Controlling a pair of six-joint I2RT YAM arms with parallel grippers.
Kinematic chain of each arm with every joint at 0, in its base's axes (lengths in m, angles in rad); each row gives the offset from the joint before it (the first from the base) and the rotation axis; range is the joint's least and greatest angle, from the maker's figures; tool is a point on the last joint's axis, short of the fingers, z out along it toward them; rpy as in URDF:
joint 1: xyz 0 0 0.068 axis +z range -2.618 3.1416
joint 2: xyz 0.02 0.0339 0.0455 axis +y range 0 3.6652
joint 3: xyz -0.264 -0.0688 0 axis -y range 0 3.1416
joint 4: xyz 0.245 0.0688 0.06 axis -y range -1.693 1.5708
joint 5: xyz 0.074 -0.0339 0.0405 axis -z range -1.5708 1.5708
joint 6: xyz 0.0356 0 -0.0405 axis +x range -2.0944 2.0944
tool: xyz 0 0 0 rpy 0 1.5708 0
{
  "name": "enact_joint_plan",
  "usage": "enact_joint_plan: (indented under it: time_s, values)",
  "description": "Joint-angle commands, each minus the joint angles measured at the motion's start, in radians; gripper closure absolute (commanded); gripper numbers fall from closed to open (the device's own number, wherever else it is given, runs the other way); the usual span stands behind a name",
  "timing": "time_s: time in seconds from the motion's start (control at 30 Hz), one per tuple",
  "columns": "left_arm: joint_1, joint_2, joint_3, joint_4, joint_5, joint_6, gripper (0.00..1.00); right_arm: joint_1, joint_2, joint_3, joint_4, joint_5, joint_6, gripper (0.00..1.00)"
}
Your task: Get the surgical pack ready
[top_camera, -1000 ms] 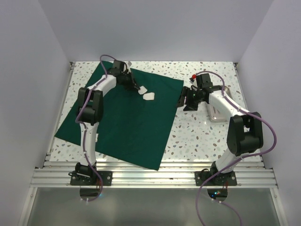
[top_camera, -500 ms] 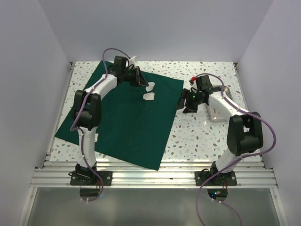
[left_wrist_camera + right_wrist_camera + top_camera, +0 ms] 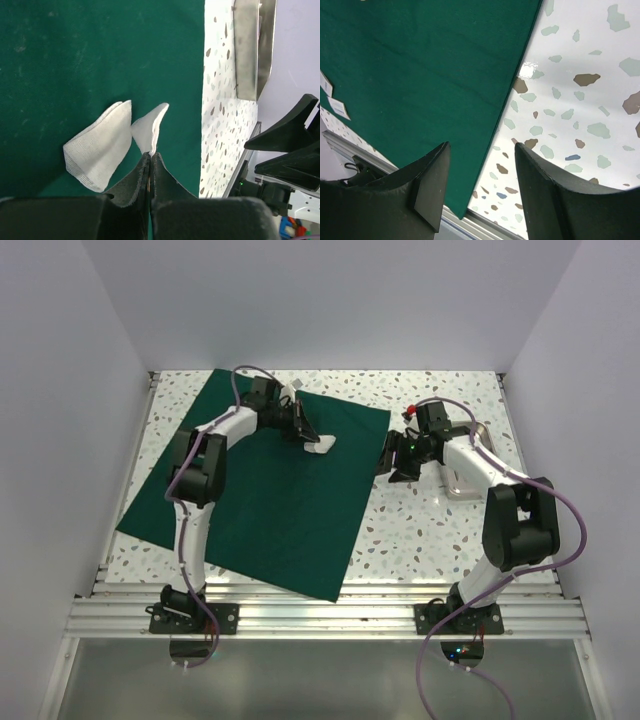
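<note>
Your left gripper (image 3: 150, 156) pinches gauze pad (image 3: 149, 127) | second pad (image 3: 99, 149) at its 9 o'clock | your right gripper (image 3: 482, 150) wide, empty, over cloth (image 3: 420, 75) edge

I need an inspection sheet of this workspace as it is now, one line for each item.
Surface: speckled table; cloth spread flat on its left part.
Job's things: tray on bare table beside the cloth; loose pad lying on the cloth, held pad next to it; instruments not seen.
Clutter: two small white slips, unclear what they are.
Grippers: left gripper shut on the held pad's corner; right gripper open, empty, over the cloth's edge.
Cables: a purple cable along each arm.
Surroundings: pale walls on three sides; metal rail at the near edge.
</note>
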Motion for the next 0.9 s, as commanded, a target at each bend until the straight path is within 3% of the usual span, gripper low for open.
enact_joint_plan:
  time_s: [0.0, 0.87]
  values:
    - [0.018, 0.016, 0.035, 0.035, 0.050, -0.059, 1.00, -0.003, -0.019, 0.000, 0.011, -0.017, -0.018, 0.42]
    - [0.057, 0.078, 0.092, -0.054, 0.028, -0.031, 1.00, -0.004, 0.004, 0.004, 0.019, -0.015, -0.015, 0.43]
